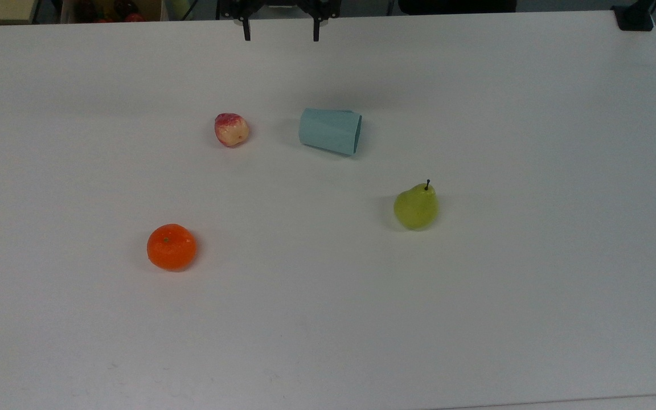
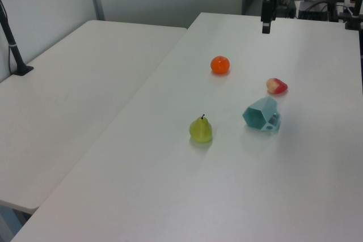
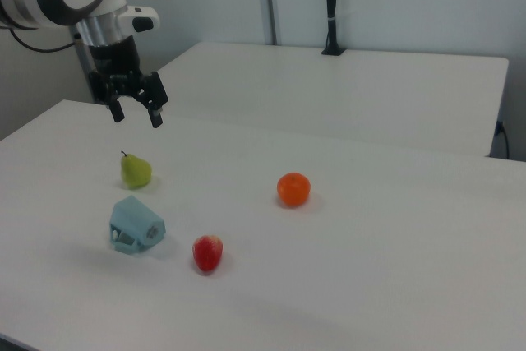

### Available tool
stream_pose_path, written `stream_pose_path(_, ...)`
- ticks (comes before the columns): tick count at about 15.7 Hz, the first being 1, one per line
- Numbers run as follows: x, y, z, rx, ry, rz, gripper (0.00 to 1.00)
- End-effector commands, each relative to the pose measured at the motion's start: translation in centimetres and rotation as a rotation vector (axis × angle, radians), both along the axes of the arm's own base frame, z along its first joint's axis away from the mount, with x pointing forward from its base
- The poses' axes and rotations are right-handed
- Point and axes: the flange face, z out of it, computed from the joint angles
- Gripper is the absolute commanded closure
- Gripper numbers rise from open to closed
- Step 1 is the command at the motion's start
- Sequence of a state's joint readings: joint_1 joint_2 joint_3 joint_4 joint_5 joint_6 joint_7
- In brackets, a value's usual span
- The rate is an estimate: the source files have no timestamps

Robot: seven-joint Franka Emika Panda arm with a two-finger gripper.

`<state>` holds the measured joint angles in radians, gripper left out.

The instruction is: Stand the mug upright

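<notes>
My gripper hangs wide open and empty above the table's far edge, well apart from the mug, which lies on its side between the peach and the pear. I reckon its smooth facets could slip or roll if I pinch off-centre, knocking it toward the pear. The left view shows its hexagonal mouth; the top view shows just its flank

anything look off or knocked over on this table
Yes: the mug lies tipped on its side between the peach and the pear, not standing. The orange looks normal. The open hand hangs clear of everything.
</notes>
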<state>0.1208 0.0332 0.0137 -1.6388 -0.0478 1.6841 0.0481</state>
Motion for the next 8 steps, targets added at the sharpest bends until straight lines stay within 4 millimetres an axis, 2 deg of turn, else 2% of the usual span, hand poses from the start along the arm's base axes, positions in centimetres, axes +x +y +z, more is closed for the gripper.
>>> stream_pose_path(1, -0.96, -0.53, 0.18, 0.015, 0.021, 0.003, 0.00)
stream_pose_path(8, -0.91, 0.14, -0.24, 0.002, 0.029, 0.018, 0.00)
